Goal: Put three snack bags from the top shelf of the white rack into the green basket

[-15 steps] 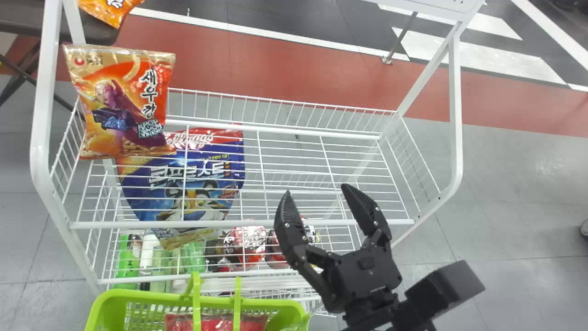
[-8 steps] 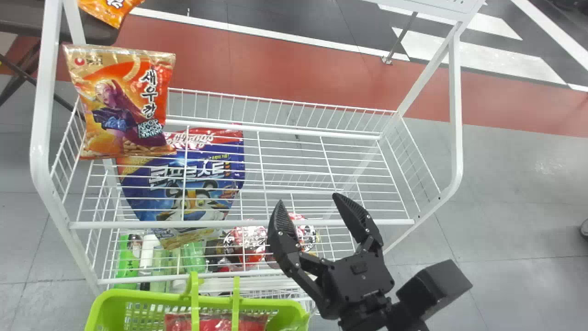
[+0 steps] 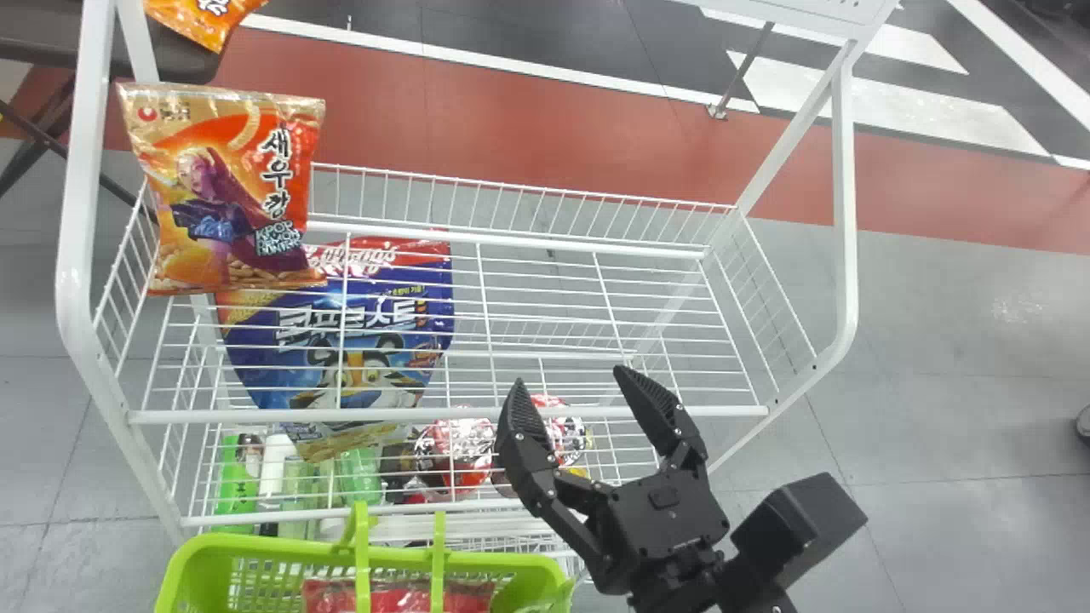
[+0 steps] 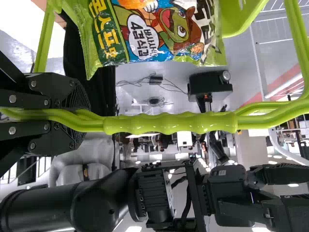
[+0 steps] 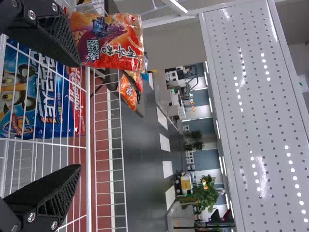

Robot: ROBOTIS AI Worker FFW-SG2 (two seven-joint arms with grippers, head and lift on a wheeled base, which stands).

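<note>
Top shelf (image 3: 281,416): you have an orange snack bag (image 3: 230,196) at the left end of the white rack (image 3: 79,170).
Under its wires: a blue cereal bag (image 3: 366,315), green bottles (image 3: 362,477).
Green basket (image 3: 485,560): in front of your rack, red bag (image 3: 409,596) inside.
Right tool (image 3: 568,377): your fingers spread, near the shelf's front rail.

The white rack (image 3: 447,416) is looked down on from above, forward, by the head view. The handle (image 4: 169,123) of the green basket (image 3: 281,546) is viewed very closely from the left wrist, toward the right arm (image 4: 99,204). From the right wrist, the top shelf (image 5: 89,193) is looked across closely. The left snack bag (image 3: 230,196) is shared by head and right wrist, the basket by head and left.
</note>
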